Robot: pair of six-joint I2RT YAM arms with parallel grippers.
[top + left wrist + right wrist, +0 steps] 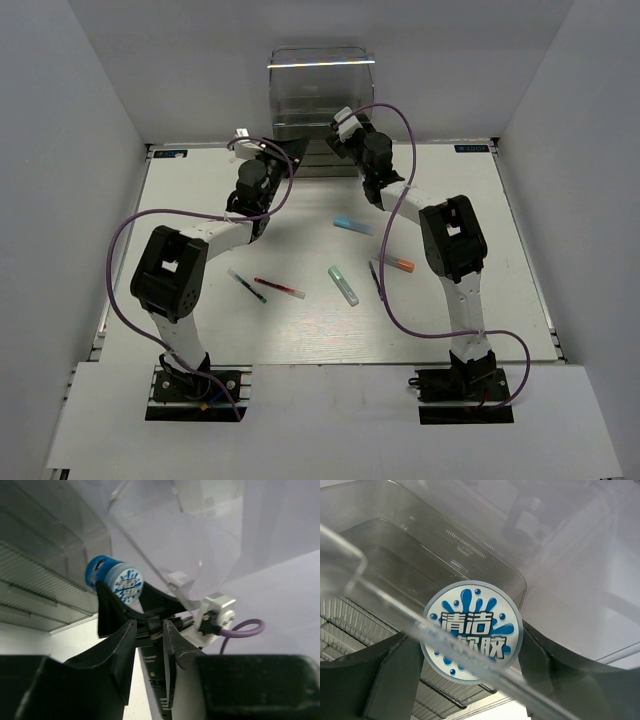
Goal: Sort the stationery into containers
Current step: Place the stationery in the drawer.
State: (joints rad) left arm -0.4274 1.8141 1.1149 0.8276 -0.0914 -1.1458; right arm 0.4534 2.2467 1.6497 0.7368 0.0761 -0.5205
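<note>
1. The left gripper [149, 625] is raised by the lower left front of the clear cabinet [320, 85]. Its jaws stand a little apart and nothing is between them.
2. On the table [480, 200], in front of the left arm, a green-tipped pen [246, 287] and a red pen [280, 289] lie near each other without touching.
3. The cabinet stands at the far edge of the table, in the middle.
4. The right gripper [469, 645] is up at the cabinet's front and is closed on the blue-white roll [470, 625]. The roll's printed round face is turned toward the wrist camera. A clear plastic rim crosses just in front of the roll, with a clear tray behind it; which level this is cannot be told.
5. A green-white marker [343, 285] lies near the middle of the table, and a light blue pen [352, 226] lies farther back.
6. Next to the right arm, a dark thin pen [376, 277] lies just beside an orange-capped marker [398, 264].
</note>
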